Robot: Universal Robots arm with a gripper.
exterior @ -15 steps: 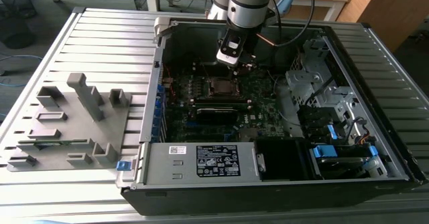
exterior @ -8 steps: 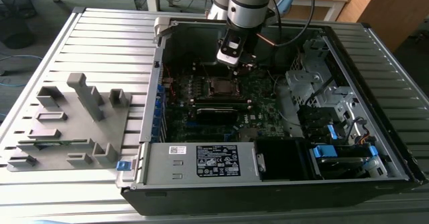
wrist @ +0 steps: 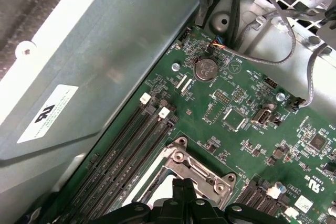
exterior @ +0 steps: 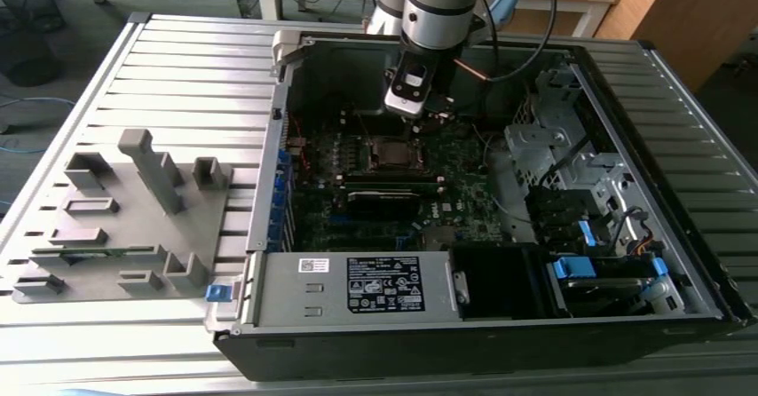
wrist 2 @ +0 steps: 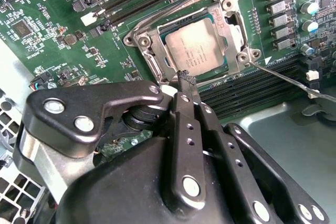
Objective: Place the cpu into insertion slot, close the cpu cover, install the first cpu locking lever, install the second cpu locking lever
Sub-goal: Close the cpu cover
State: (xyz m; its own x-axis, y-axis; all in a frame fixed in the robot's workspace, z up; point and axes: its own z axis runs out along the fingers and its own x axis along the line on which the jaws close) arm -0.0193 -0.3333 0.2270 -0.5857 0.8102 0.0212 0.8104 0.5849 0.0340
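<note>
1. Second wrist view is showing the cpu (wrist 2: 198, 51) lying flat in the insertion slot (exterior: 391, 154), with its dull metal face looking up through the window of the cpu cover (wrist 2: 150, 51). The cover is appearing to lie down over it.
2. The pincer (wrist 2: 186, 80) is hanging with its fingers drawn together, and their tips are sitting right at the cover's near edge. I cannot tell whether anything thin is being nipped between them.
3. The cpu is looking light, stiff and fragile, so I am judging it a thing for edge holds only, never for pressing on its face. Seated as it is, it is offering no free edge to take.
4. The cover is looking like thin, springy sheet metal. Any push is best going onto its frame bars, not through the window.
5. A thin locking lever (wrist 2: 286, 80) is sticking out free from the socket's corner, over the memory slots (wrist 2: 252, 90). It is probably smooth, springy wire that slips easily, so a hold near its outer end is looking soundest.
6. Room is being pinched sideways: slots are flanking the socket on the circuit board (wrist: 236, 93), and the case wall (wrist: 105, 61) is rising beyond them. Open room is lying above the socket, where the arm (exterior: 438, 14) is reaching down into the case on the bench (exterior: 177, 76).
</note>
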